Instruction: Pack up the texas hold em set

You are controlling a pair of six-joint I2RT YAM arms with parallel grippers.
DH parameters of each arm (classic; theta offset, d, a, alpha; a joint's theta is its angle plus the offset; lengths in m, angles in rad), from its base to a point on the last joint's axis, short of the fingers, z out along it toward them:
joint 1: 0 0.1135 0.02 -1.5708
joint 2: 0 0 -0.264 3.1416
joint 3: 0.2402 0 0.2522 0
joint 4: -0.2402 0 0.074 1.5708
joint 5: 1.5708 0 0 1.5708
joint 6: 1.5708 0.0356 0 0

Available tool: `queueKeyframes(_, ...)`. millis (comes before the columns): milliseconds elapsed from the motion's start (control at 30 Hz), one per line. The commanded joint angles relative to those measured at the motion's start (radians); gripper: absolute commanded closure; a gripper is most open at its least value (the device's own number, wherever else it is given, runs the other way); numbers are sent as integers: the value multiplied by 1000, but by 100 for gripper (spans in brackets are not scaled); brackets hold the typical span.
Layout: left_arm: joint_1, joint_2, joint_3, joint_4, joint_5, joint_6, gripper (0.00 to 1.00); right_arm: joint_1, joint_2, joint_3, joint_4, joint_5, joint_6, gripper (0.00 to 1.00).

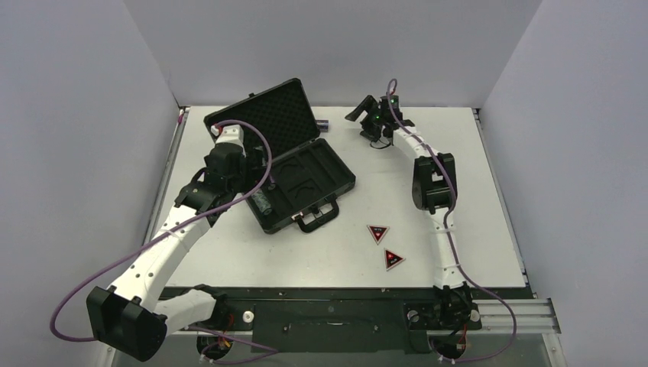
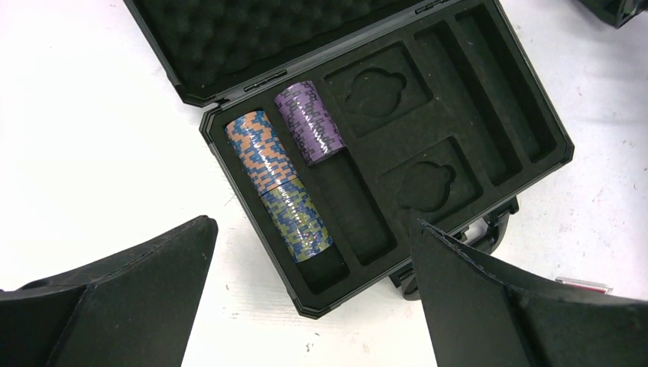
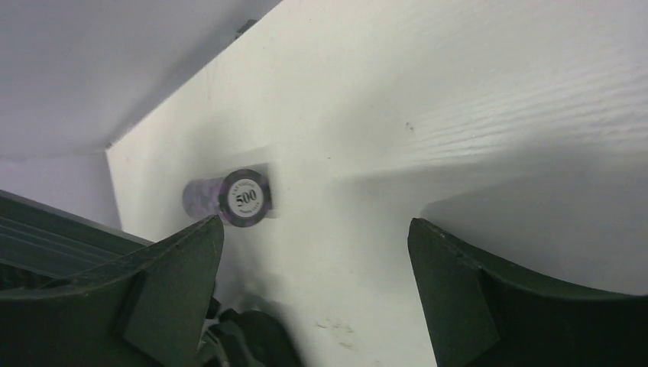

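Right gripper [image 3: 312,233], jaws parted and empty, is shown facing a chip stack [image 3: 243,200] lying on its side at left of centre; being dense, smooth and liable to separate, it is judged best clamped across its end faces.

The white table [image 1: 328,260] is brightly and evenly lit from above, with only soft shadows cast on it. In the right wrist view, the chip stack [image 3: 244,200] on it is seen blurred.
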Motion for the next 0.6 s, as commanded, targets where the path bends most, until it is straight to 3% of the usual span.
queueKeyframes(0,-1,1,25,-6,30,42,4,-32,-2,95,55,-110,-291,15)
queueKeyframes(67,-1,-6,23,-10,36,51,4,-39,31,174,44,-88,-287,16)
queueKeyframes(233,-1,-4,25,-7,36,80,4,-7,-2,181,46,40,-226,16)
queueKeyframes(367,-1,14,29,36,43,135,4,21,-93,63,0,168,-44,18)
queueKeyframes(567,-16,104,102,126,175,378,4,39,-275,-132,-57,182,-23,18)
